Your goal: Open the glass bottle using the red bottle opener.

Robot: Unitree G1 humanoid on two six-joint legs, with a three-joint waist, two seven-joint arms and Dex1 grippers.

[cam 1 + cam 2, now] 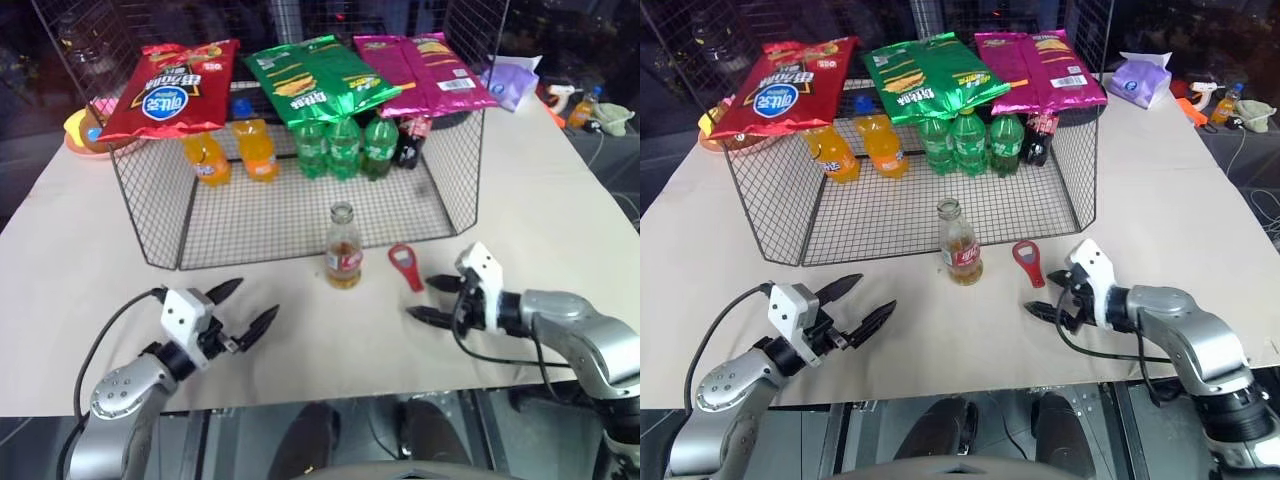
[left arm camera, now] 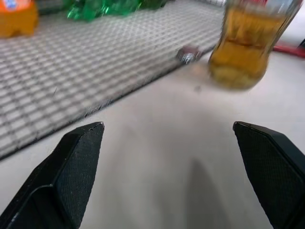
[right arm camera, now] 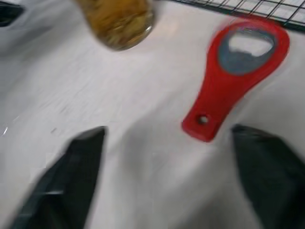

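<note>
Glass bottle (image 1: 343,248) with amber liquid and a red label stands upright on the pale table (image 1: 560,200), near the middle, just in front of the open front edge of a wire basket (image 1: 455,170). Its mouth looks uncapped, and a small dark cap (image 2: 188,54) lies on the table just beside its base, at the mesh edge. Flat on the table just to the right of the bottle lies the red opener (image 1: 406,266), apart from it.

Left gripper (image 1: 244,310) hovers low near the table's front edge, left of the bottle, fingers spread wide and empty. Right gripper (image 1: 432,298) sits just right of the opener, fingers apart, holding nothing. Inside the basket stand orange bottles (image 1: 230,150) and green bottles (image 1: 343,147), with snack bags (image 1: 300,75) draped over its rim.
</note>
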